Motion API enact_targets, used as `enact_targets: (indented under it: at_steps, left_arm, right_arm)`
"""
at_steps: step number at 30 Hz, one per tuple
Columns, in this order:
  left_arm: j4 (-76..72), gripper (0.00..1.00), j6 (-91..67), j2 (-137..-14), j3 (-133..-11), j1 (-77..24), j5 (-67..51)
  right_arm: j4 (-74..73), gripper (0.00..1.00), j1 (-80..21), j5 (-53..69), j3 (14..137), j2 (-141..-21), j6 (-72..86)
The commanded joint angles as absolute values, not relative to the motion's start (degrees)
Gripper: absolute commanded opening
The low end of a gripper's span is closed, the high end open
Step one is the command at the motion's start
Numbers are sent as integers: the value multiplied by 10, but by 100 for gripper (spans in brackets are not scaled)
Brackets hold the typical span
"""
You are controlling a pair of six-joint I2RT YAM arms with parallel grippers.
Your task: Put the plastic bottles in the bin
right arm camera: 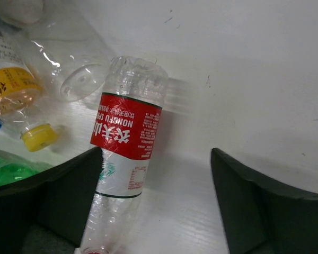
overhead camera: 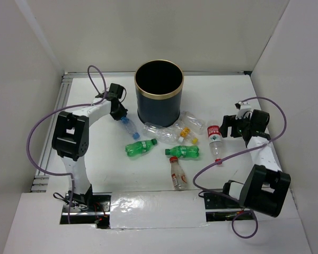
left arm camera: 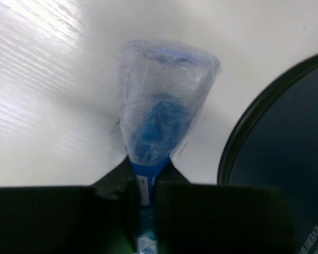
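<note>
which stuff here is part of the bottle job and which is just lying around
Job: bin; two green bottles; blue-label bottle; red-label bottle; red-cap bottle; clear yellow-cap bottles.
Just there: purple cables; shiny foil strip.

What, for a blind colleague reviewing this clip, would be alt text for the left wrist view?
The left tool pinches a clear, blue-labelled bottle that points away from the camera over the white table. The dark bin shows its curved rim at the right edge.
</note>
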State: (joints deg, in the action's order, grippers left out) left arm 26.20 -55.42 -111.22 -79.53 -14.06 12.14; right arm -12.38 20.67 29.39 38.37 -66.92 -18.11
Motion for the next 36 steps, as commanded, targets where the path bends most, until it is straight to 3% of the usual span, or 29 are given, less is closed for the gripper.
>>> enact_targets:
  at_steps: [1, 3, 6, 8, 9, 10, 15, 21, 26, 29, 31, 32, 33, 34, 35, 36]
  left_arm:
    - [279, 6, -527, -1096, -766, -149, 129]
    - [279, 0, -516, -1067, -759, -155, 138]
    - [267, 0, -484, -969, -738, -156, 152]
    - [260, 0, -455, -889, -749, -156, 157]
    - [251, 0, -445, -866, -756, -156, 157]
    - [250, 0, -423, -846, -767, -156, 157]
    - [200, 0, -386, -792, -874, -173, 131]
    - [64, 0, -374, -856, -967, -234, 134]
    - [-14, 0, -361, -976, -1040, -292, 249]
    - [-3, 6, -300, -1040, -1119, -331, 326]
    - [45, 18, -280, -1096, -1173, -344, 357]
    - [54, 44, -271, -1105, -1173, -350, 357]
    - [54, 59, -265, -1105, -1173, -350, 357]
    - [54, 72, -265, -1095, -1154, -350, 357]
    - [43, 91, -265, -1085, -1143, -350, 357]
    - [33, 97, -246, -1073, -1133, -350, 348]
  right_arm:
    - [-142, 82, 210, 328, 424, -707, -179]
    - [-154, 73, 210, 337, 436, -722, -179]
    - [-175, 73, 210, 348, 455, -747, -167]
    - [-175, 79, 210, 355, 455, -756, -167]
    - [-175, 88, 210, 355, 455, -765, -167]
    - [-175, 91, 210, 360, 460, -770, -167]
    - [-169, 95, 177, 346, 466, -816, -167]
    - [-149, 99, 164, 326, 460, -856, -167]
    - [-143, 99, 150, 309, 460, -876, -167]
    - [-137, 99, 138, 292, 460, -889, -167]
    - [-137, 95, 132, 287, 465, -908, -167]
    - [-144, 92, 132, 287, 465, -913, -167]
    - [-144, 88, 126, 281, 473, -913, -167]
    - [-160, 81, 126, 287, 473, -918, -167]
    - [-166, 65, 126, 287, 473, -918, -174]
    - [-172, 56, 126, 303, 473, -918, -183]
